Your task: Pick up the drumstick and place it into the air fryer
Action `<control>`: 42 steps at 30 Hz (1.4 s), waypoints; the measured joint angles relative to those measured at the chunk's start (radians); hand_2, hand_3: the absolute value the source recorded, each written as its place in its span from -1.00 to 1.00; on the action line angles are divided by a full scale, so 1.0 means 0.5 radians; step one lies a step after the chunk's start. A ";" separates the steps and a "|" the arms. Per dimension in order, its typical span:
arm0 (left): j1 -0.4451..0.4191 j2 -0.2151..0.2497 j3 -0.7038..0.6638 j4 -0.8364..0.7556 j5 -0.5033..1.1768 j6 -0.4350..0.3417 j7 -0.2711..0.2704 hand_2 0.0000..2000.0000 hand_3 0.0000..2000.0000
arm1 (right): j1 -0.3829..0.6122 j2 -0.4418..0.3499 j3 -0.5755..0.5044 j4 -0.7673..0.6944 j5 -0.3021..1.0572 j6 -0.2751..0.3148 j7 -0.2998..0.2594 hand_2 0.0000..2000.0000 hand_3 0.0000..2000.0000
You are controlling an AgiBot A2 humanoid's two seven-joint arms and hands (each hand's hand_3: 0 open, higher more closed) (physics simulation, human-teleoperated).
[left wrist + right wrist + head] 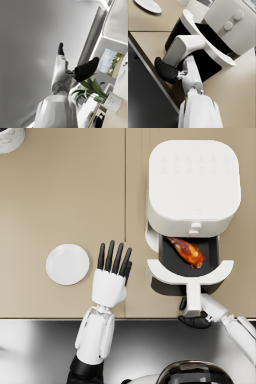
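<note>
Head view: left hand [108, 278] flat, fingers [114, 257] released; right hand [196, 319] grasping air fryer handle [192, 298].

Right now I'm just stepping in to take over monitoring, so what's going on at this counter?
The browned chicken drumstick already lies in the pulled-out black drawer of the white air fryer. The robot's right hand grips the drawer's white handle, which suggests it may push the drawer shut next. Its left hand hovers open and holds nothing, beside the round white plate on the beige counter.
</note>
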 measured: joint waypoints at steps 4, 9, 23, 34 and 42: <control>-0.034 -0.004 -0.146 -0.007 0.000 0.000 0.000 -1.00 -1.00 | 0.124 -0.119 -0.017 -0.213 0.004 0.070 0.005 1.00 1.00; -0.029 0.001 -0.285 0.013 0.000 0.000 0.000 -1.00 -1.00 | 0.274 -0.243 -0.011 -0.447 0.017 0.098 -0.001 1.00 1.00; 0.025 -0.006 -0.505 0.068 -0.001 0.000 0.000 -1.00 -1.00 | 0.677 -0.563 0.058 -1.140 0.020 0.074 0.053 1.00 1.00; -0.001 -0.007 -0.485 0.106 -0.001 0.000 0.000 -1.00 -1.00 | 0.770 -0.729 -0.076 -1.423 0.021 0.208 0.070 1.00 1.00; -0.007 -0.006 -0.483 0.107 -0.001 0.000 0.000 -1.00 -1.00 | 0.781 -0.724 -0.054 -1.422 0.020 0.179 0.058 1.00 1.00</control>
